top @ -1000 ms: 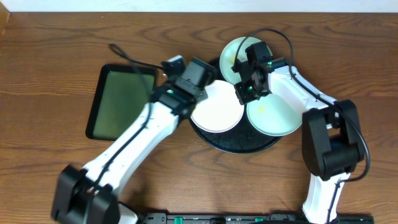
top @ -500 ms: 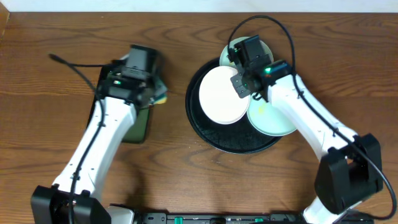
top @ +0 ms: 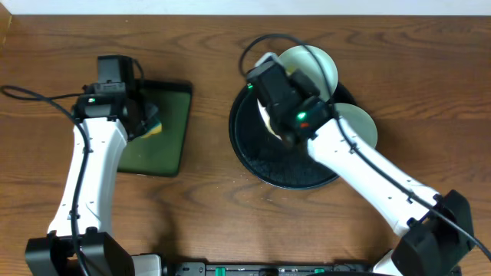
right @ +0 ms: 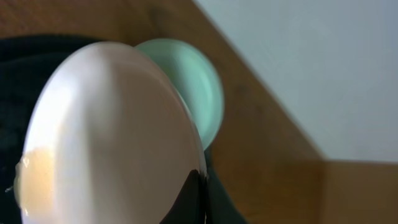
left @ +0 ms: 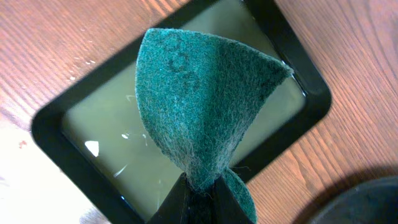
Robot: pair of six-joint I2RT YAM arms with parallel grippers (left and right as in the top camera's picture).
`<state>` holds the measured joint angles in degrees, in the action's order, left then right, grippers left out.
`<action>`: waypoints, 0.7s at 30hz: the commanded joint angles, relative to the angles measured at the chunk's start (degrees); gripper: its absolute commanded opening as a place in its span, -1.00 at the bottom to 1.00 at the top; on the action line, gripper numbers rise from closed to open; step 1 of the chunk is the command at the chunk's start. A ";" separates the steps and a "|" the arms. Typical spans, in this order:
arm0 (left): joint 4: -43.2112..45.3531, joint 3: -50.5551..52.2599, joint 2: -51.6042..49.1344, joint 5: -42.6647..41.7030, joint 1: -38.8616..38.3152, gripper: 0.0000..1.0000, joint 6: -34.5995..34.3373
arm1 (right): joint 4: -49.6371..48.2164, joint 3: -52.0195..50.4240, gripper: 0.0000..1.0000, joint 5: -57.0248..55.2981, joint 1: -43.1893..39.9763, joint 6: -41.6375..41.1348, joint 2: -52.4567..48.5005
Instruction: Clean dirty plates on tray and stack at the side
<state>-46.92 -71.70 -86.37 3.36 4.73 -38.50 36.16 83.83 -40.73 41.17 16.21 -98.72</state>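
The round black tray [top: 280, 165] lies right of centre. My right gripper [right: 203, 186] is shut on the rim of the white plate [right: 112, 137] and holds it tilted on edge above the tray; a yellowish smear shows at the plate's lower left. A pale green plate [top: 311, 65] [right: 202, 87] rests on the tray's far rim, and another pale plate [top: 359, 126] lies at its right edge. My left gripper [left: 202, 190] [top: 144, 124] is shut on a folded green scouring pad [left: 199, 99], which hangs over the small rectangular tray.
The rectangular black tray with a green inside [top: 165, 142] [left: 99, 118] lies at the left on the wooden table [top: 199, 215]. A black cable [top: 31, 96] trails from the left arm. A pale wall runs along the table's far edge.
My left arm swung left from the round tray to above the rectangular tray, pad still in its grip. My right gripper raised the white plate onto its edge.
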 commanded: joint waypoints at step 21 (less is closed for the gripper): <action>-0.90 0.22 0.55 0.26 3.61 -0.85 2.93 | -13.22 0.57 -0.98 -18.99 11.58 26.21 1.38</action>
<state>-47.62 -71.70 -86.35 3.31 8.16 -36.14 23.03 83.83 -58.17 52.45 42.96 -98.72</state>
